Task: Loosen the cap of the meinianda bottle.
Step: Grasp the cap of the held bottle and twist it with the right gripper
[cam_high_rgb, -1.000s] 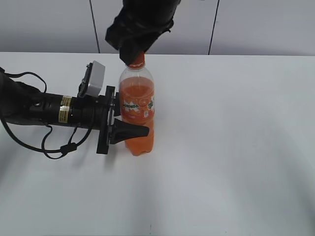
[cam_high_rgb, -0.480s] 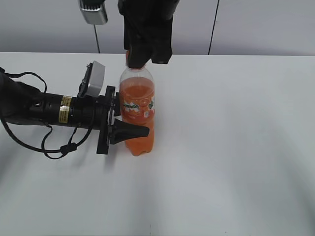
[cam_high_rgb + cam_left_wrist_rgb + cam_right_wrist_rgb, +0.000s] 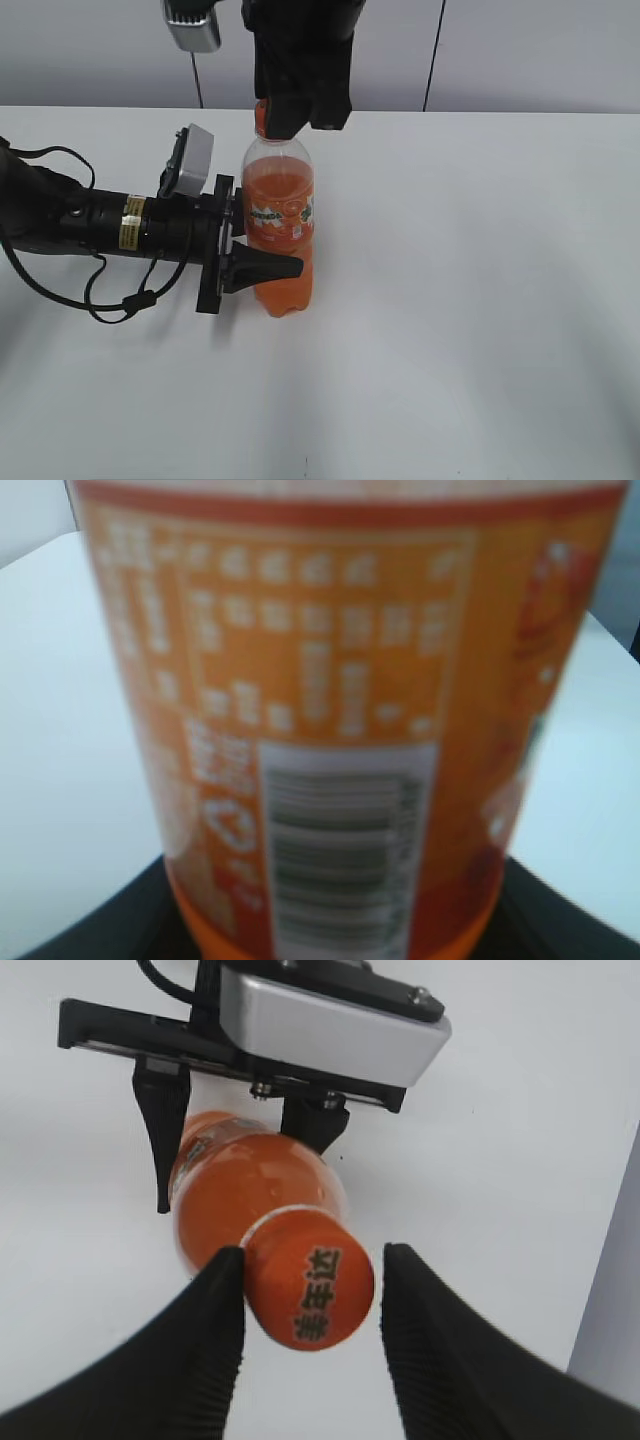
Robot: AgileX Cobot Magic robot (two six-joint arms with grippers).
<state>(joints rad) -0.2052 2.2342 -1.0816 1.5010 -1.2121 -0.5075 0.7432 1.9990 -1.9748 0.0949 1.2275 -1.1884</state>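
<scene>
The meinianda bottle (image 3: 280, 215) stands upright on the white table, full of orange drink. My left gripper (image 3: 248, 250) is shut on its labelled middle from the left. The label (image 3: 330, 710) fills the left wrist view, blurred. My right gripper (image 3: 298, 105) hangs straight above the bottle's neck. In the right wrist view its two black fingers (image 3: 312, 1275) are open on either side of the orange cap (image 3: 315, 1285). The left finger touches the cap's side and the right finger stands apart from it. The left gripper (image 3: 240, 1110) shows below, round the bottle's body (image 3: 250, 1185).
The white table (image 3: 480, 280) stretches to the right and front of the bottle. The left arm (image 3: 90, 225) and its cables lie along the table's left side. A grey panelled wall (image 3: 520, 50) stands behind.
My right gripper has turned about the bottle's axis since one second ago, so its camera now shows at the upper left. Since half a second ago little has moved. The left gripper and bottle have not moved.
</scene>
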